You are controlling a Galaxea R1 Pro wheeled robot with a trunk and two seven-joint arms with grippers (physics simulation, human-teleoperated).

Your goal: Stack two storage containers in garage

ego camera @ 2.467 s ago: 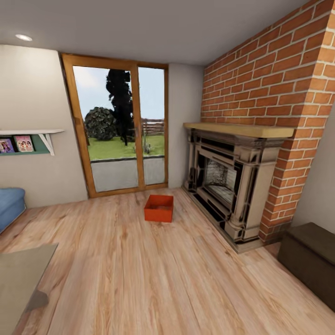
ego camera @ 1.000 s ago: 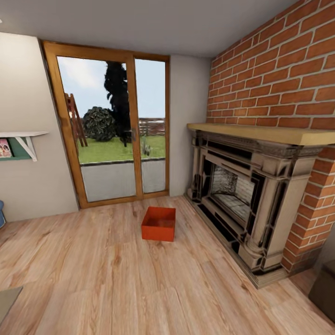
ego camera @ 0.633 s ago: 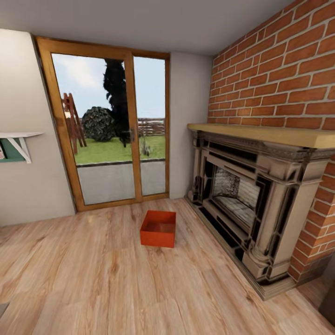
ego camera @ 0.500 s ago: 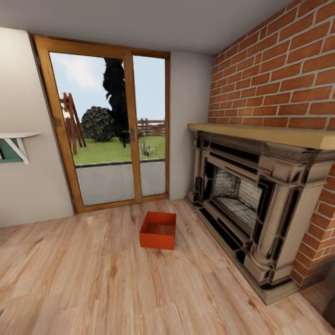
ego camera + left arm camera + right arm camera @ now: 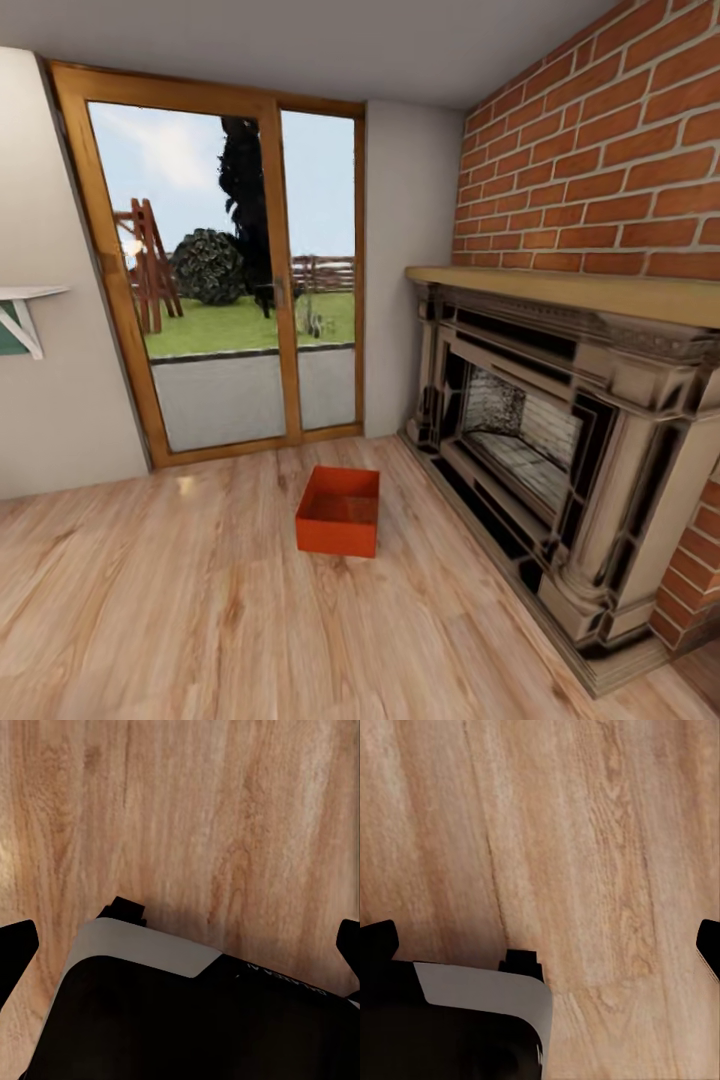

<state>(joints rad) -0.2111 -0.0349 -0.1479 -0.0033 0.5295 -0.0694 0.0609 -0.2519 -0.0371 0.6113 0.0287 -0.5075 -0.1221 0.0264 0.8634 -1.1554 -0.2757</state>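
One orange-red storage container (image 5: 338, 510) sits open-topped and empty on the light wood-plank floor of the living room, in the head view's lower middle, between the glass door and the fireplace. The second container is out of view. In the left wrist view my left gripper (image 5: 182, 945) is open, its black fingertips (image 5: 16, 945) spread wide over bare planks. My right gripper (image 5: 544, 941) is open too in the right wrist view, with nothing between its fingertips (image 5: 378, 939). Both hang above the floor, near my dark base.
A red-brick fireplace (image 5: 560, 440) with a wooden mantel runs along the right, its hearth edge close to the container. The wood-framed glass door (image 5: 225, 280) stands behind the container. A white shelf bracket (image 5: 22, 315) juts from the left wall.
The camera has moved forward toward the door and container, so both look larger. The sofa, rug and dark ottoman have left the picture. The container itself has stayed put.
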